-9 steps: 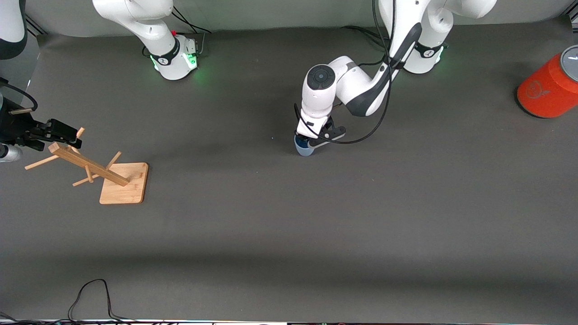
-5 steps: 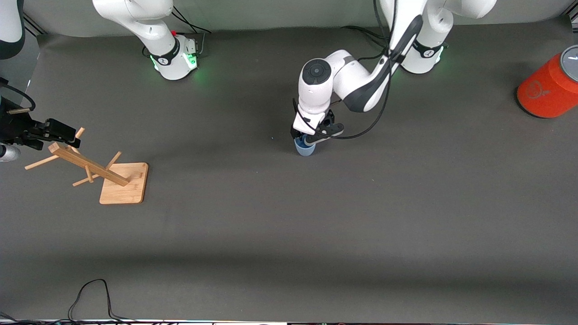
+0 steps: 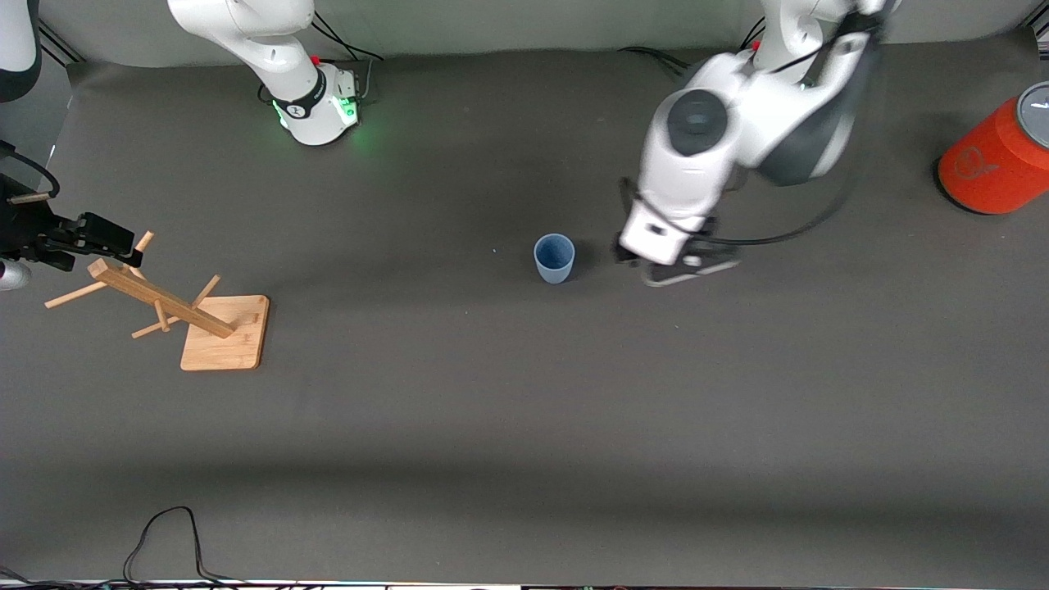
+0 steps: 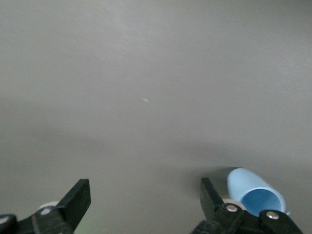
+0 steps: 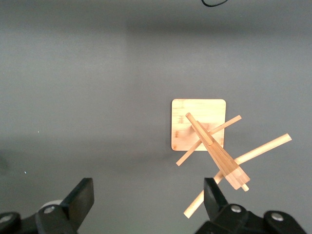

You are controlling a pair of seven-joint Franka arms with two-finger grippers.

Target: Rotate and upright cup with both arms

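Note:
The pale blue cup [image 3: 554, 258] stands upright on the dark mat, mouth up, with nothing holding it. It also shows in the left wrist view [image 4: 253, 190], just outside one finger. My left gripper [image 3: 665, 269] is open and empty, up over the mat beside the cup toward the left arm's end of the table; in its own view [image 4: 145, 195] only bare mat lies between the fingers. My right gripper [image 3: 129, 246] is open and empty, held above the top of the wooden rack [image 3: 160, 299]; its own view [image 5: 147, 195] looks down on the rack [image 5: 197, 124].
A large red-orange cylinder [image 3: 996, 160] with a grey top lies at the left arm's end of the table. The rack's square base [image 3: 225, 332] sits at the right arm's end. A black cable [image 3: 164, 533] loops at the table edge nearest the front camera.
My left gripper has let go of the cup, risen and swung away toward the left arm's end. The cup stays upright where it was. The right arm has hardly moved.

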